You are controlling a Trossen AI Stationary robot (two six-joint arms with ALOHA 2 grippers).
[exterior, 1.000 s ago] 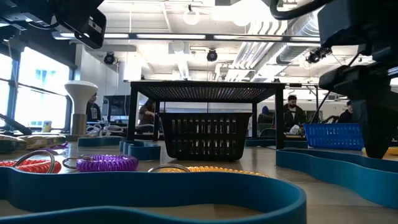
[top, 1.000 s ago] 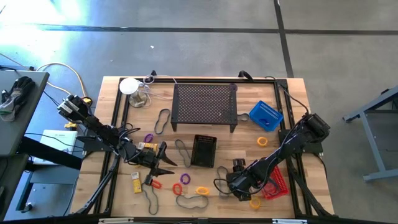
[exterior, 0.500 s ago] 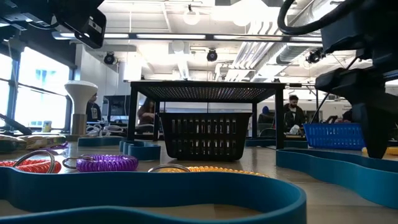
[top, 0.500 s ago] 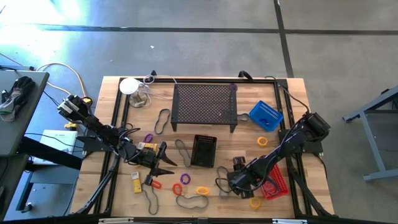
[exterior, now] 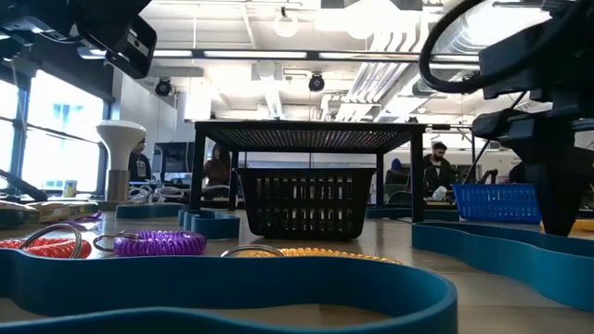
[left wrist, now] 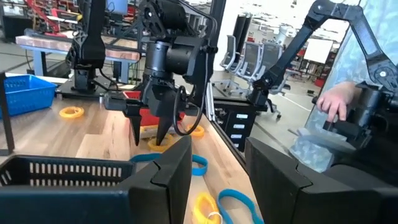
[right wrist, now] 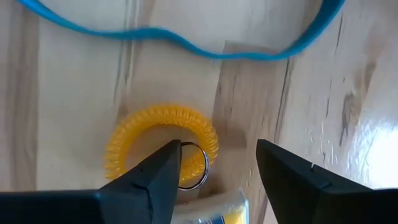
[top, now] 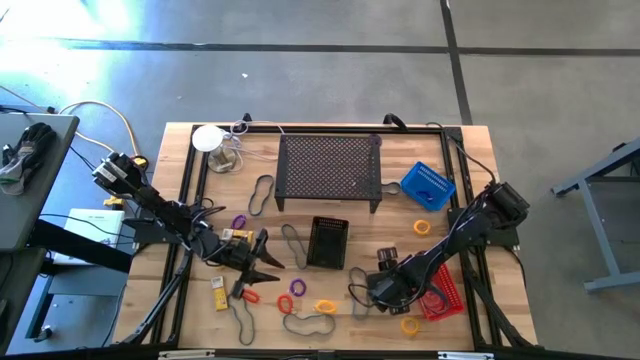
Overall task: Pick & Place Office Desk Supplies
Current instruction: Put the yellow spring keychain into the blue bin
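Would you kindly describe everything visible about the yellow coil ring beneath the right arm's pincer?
The yellow coil ring looks like a springy plastic spiral closed into a loop, with a thin metal key ring attached at one side. It lies flat on the wooden table, just inside a curve of blue band without touching it. The open right pincer hangs directly above, one finger overlapping the coil's rim in the wrist view; whether it touches is unclear.

No legible text, label or number anywhere.

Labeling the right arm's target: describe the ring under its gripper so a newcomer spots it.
Start at the red mesh basket near the table's front right corner. Just beside it, under the open right gripper, lies a yellow coil ring; a small metal keyring overlaps it.
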